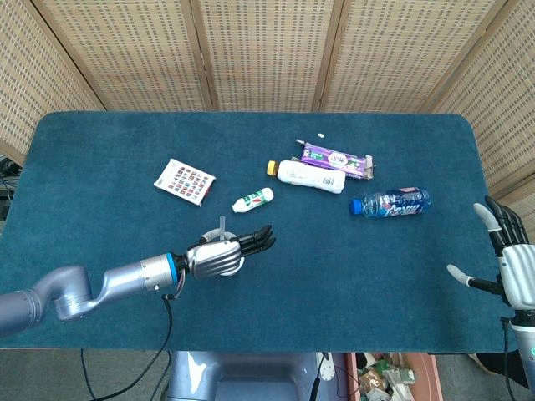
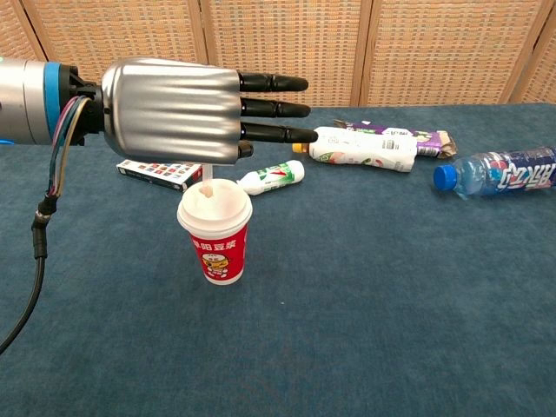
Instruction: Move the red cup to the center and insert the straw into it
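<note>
1. Chest view shows your left hand (image 2: 174, 110) hanging palm-down just above the red cup (image 2: 215, 230), its fingers (image 2: 274, 109) stretched out flat toward the white bottle (image 2: 363, 148).
2. Directly beneath that hand the straw (image 2: 208, 176) stands upright, its lower end in the cup's white lid (image 2: 215, 202) and its upper end hidden behind the hand.
3. You cannot tell from either view whether your left hand grips the straw or only covers its top.
4. From the head view the left hand (image 1: 219, 256) hides nearly all of the cup, and only the straw tip (image 1: 222, 222) pokes out beyond it.
5. Beyond your left fingertips lie a small green-and-white bottle (image 1: 252, 200) and a card pack (image 1: 184, 180); the purple snack wrapper (image 1: 336, 159) and the blue water bottle (image 1: 389, 202) lie farther off toward your right side.
6. Your right hand (image 1: 512, 269) sits well apart at the table's (image 1: 100, 150) near right edge, fingers spread and holding nothing.
</note>
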